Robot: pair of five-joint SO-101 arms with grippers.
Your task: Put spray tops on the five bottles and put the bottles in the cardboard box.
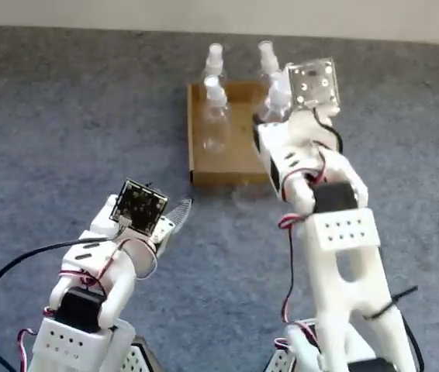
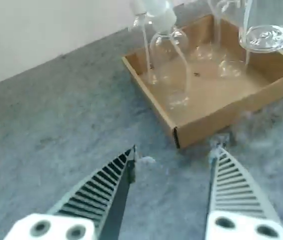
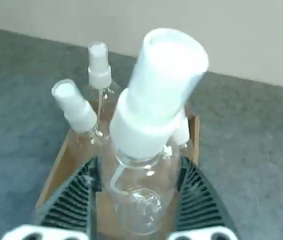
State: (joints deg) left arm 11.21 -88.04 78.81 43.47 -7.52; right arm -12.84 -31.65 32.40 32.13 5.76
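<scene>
The shallow cardboard box [image 1: 200, 167] lies at the far middle of the table. My right gripper [image 3: 136, 187] is shut on a clear bottle [image 3: 139, 175] with a white spray top [image 3: 159, 85], held upright over the box's right half [image 1: 278, 97]. A second capped bottle [image 1: 216, 116] stands in the left half of the box [image 3: 79, 112]. Two more capped bottles [image 1: 214, 62] [image 1: 268, 56] stand at the box's far side. My left gripper [image 2: 174, 162] is open with nothing in it, low over the carpet just in front of the box's near wall [image 2: 221, 120].
Grey carpet covers the table, with free room to the left and in front of the box. A black cable [image 1: 2, 279] runs along the left arm's base. A pale wall [image 3: 231, 35] rises behind the table's far edge.
</scene>
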